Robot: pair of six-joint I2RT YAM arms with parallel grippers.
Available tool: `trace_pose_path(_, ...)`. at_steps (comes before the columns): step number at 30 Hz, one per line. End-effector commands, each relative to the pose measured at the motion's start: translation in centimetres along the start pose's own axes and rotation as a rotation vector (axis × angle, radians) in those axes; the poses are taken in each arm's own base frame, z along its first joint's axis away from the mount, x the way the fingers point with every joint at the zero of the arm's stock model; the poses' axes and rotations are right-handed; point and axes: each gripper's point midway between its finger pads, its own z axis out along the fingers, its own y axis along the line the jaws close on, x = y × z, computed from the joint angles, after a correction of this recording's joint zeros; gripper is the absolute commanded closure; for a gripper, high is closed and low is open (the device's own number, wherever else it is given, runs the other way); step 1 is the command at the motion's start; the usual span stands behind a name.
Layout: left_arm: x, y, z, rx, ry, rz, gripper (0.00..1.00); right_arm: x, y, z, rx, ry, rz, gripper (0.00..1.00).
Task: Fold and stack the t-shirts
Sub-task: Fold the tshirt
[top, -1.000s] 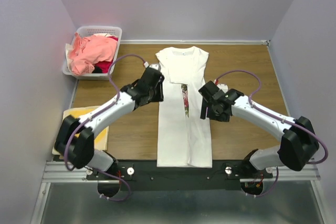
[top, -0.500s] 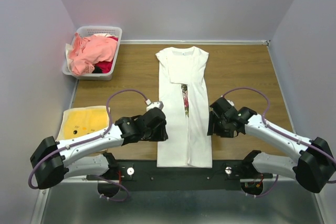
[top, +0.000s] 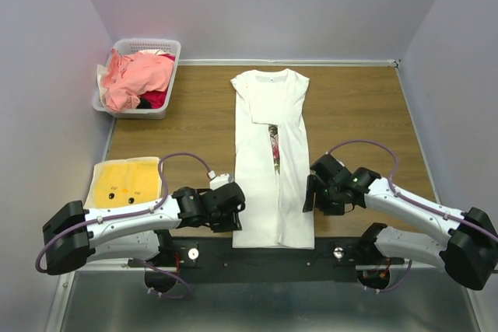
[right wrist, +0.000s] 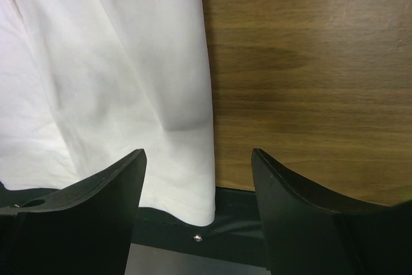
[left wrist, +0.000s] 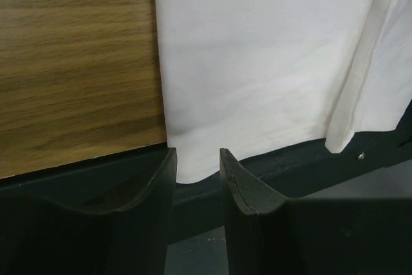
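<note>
Seen from above, in the far left corner of a wooden table (top: 358,106): a white basket (top: 148,42), heaped with crumpled t-shirts, salmon-pink (top: 140,75) on top, a patch of red (top: 156,99) at the near side. Closer in, at the left front edge: something flat and yellow (top: 124,184); cannot tell what it is.

Next to the right, the left gripper (top: 232,211), low at the near left corner of the white t-shirt (top: 272,192). From its wrist camera: two dark fingers (left wrist: 161,178) parted by a narrow gap, clamped on nothing, with the shirt's hem corner just past the tips, in line with that gap.

Down the middle of the table, the white t-shirt again: laid flat as one long narrow strip, collar at the far end, hem at the near end, well apart from the basket. Both sides folded inward, leaving a thin line of flowered print (top: 275,148) showing between the flaps. Hem hanging slightly over the dark rail (top: 257,258) along the table's front.

To the right, the right gripper (top: 313,194), low at the shirt's near right edge. From its wrist camera: fingers (right wrist: 109,191) spread wide and gripping nothing, the shirt's right edge and hem corner lying between them, bare wood on the far side.
</note>
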Motion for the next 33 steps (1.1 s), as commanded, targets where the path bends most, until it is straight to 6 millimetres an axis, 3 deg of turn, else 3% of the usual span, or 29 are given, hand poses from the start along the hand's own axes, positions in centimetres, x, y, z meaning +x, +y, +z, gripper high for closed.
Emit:
trace_pose_path(1, 0.7, 0.9, 0.3, -0.022, 0.016, -0.082, 0.58, 1.4, -0.2, 0.6, 0.007, 0.034, 0.052, 0.26)
trace_pose_path(10, 1.5, 2.1, 1.6, -0.102, 0.052, -0.084, 0.59, 2.9, -0.4, 1.0, 0.028, 0.068, 0.056, 0.4)
trace_pose_path(15, 1.5, 2.6, 2.7, -0.151, 0.049, -0.081, 0.6, 3.6, -0.2, 1.1, 0.031, 0.089, 0.043, 0.41)
trace_pose_path(24, 1.5, 1.5, 3.2, -0.116, 0.059, -0.069, 0.6, 5.2, -1.0, 1.6, 0.069, 0.127, 0.022, 0.42)
trace_pose_path(33, 1.9, 1.9, 3.3, -0.103, 0.07, -0.083, 0.67, 6.6, -0.4, 1.9, 0.016, 0.18, 0.011, 0.51)
